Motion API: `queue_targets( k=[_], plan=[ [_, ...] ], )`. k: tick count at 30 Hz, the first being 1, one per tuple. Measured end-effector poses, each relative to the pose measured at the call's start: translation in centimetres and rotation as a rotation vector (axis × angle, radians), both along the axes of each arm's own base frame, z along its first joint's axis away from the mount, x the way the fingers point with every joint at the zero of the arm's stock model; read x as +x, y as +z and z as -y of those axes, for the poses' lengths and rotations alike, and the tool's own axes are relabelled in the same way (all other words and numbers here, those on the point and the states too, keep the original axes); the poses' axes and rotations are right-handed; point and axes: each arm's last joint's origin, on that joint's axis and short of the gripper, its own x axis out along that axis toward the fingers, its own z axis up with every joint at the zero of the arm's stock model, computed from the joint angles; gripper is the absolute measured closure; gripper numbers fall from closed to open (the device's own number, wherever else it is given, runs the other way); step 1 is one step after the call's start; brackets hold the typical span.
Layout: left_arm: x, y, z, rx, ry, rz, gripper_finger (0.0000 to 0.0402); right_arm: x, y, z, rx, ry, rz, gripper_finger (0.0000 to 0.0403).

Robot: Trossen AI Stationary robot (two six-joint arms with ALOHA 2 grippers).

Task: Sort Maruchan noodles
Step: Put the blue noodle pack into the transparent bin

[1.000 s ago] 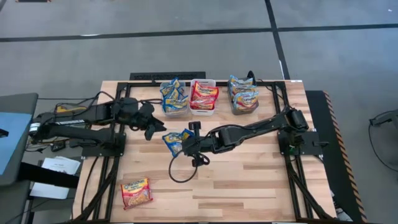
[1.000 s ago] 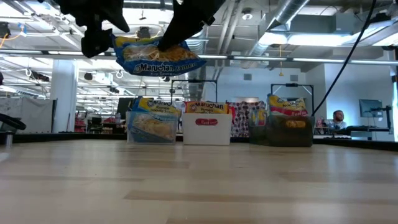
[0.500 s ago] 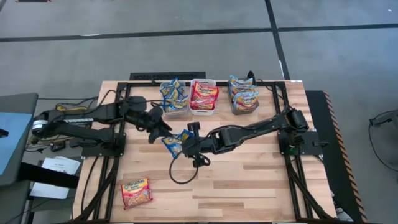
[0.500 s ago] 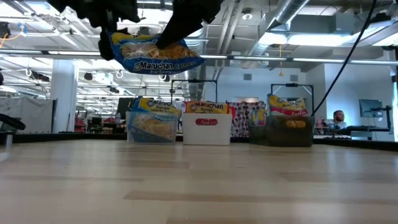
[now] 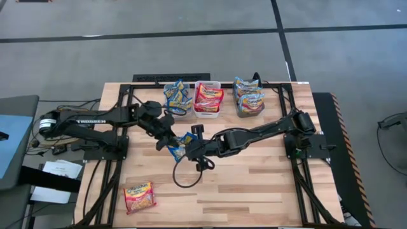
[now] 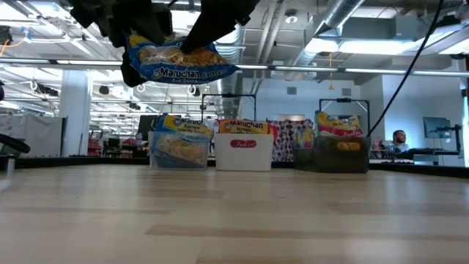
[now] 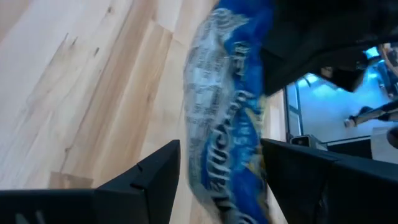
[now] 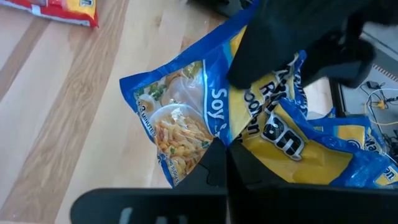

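Note:
A blue-trimmed Maruchan noodle packet hangs high over the table's middle, with my right gripper shut on it. My left gripper has come in from the table's left. It is open, and its two fingers stand on either side of the packet's left end. A red-and-orange packet lies flat near the front left corner. More packets stand in three bins at the far edge. My right gripper pinches the blue packet between its two shut fingers at a crease near the packet's middle. The fingers slant down from the table's right. The packet is crumpled, roughly level, and lifted clear of the table. My left gripper's fingers flank the packet; I cannot tell whether they touch it.
At the far edge stand a clear bin with blue packets, a white bin with red ones and a dark grey bin with more. A black cable loop lies under the right arm. Bare wood spreads across the front right.
My left gripper has moved toward the table's right edge and a little down, toward the held packet, and turned as it went. Its fingers now stand around the packet's left end. The right gripper and the packet have kept their place.

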Motion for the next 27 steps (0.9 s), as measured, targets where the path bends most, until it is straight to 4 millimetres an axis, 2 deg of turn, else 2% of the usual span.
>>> queue_targets(
  k=[11, 14, 23, 27],
  plan=[
    [0.51, -0.06, -0.03, -0.002, -0.044, 0.034, 0.0204, 0.03, 0.06, 0.02, 0.007, -0.008, 0.008, 0.0398],
    [0.52, -0.04, -0.01, -0.006, -0.052, 0.037, 0.0226, 0.03, 0.07, 0.02, 0.008, -0.009, 0.009, 0.0398],
    [0.51, -0.01, 0.05, 0.011, -0.090, 0.053, 0.0330, 0.10, 0.15, 0.06, 0.012, -0.011, 0.020, 0.0388],
    [0.51, -0.01, 0.05, 0.019, -0.094, 0.055, 0.0350, 0.10, 0.15, 0.09, 0.021, -0.022, 0.023, 0.0375]
  ],
)
